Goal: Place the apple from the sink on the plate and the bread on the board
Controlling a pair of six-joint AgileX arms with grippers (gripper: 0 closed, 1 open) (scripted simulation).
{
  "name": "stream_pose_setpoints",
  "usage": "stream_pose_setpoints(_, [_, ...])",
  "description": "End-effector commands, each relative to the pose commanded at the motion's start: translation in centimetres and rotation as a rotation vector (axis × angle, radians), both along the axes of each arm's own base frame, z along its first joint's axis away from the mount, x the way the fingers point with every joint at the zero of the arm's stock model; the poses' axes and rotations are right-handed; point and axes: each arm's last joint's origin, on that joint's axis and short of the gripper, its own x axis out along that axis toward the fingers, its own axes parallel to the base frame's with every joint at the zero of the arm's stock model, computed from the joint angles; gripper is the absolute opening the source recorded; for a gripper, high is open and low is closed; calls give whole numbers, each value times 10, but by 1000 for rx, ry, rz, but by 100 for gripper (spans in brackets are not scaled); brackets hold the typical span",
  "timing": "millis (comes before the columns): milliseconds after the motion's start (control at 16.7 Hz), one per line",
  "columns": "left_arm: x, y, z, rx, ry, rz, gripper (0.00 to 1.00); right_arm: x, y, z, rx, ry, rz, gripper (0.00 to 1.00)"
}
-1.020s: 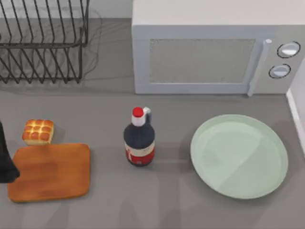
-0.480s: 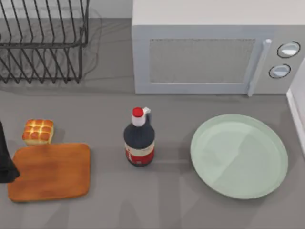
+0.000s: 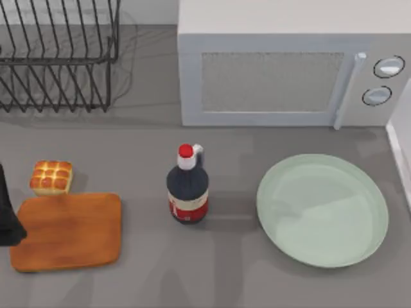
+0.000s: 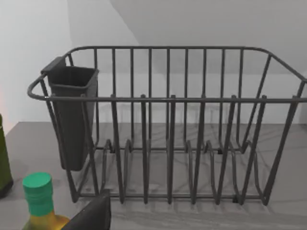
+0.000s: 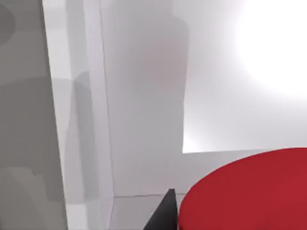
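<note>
The bright-red rounded apple [image 5: 249,191] looms close under the right wrist camera, beside the white wall of the sink [image 5: 144,96]; whether the right pincer has closed on it I cannot tell. It looks firm, smooth and light, likely slippery, so a grip across its widest middle seems best. The large pale mint-green plate [image 3: 369,192] lies bare, right of the dark glass bottle [image 3: 187,192]. The golden-brown gridded bread [image 3: 51,177] sits left of the bottle, just beside the orange-brown wooden board [image 3: 67,231]; it is probably soft, so hold its pale sides gently. The left arm [image 3: 8,215] waits at the board's left edge.
</note>
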Motion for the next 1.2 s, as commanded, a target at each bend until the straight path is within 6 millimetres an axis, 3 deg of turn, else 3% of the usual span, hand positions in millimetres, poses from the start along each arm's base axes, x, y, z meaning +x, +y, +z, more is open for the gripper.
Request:
stream_pose_setpoints(180, [0,0,0,0,0,0,100,-12,52,33,15,-25,2,0])
stream_pose_setpoints(360, [0,0,0,0,0,0,100,-29,105,52,40,-25,15,0])
stream_pose_setpoints(540, [0,0,0,0,0,0,100,-47,152,53,61,8,32,0])
stream_pose_setpoints(720, [0,0,0,0,0,0,100,-60,190,38,64,67,46,0])
stream_pose_setpoints(1020, [0,0,0,0,0,0,100,-65,221,-1,36,162,35,0])
stream_pose_setpoints(1200, [0,0,0,0,0,0,100,-65,222,-2,35,165,33,0])
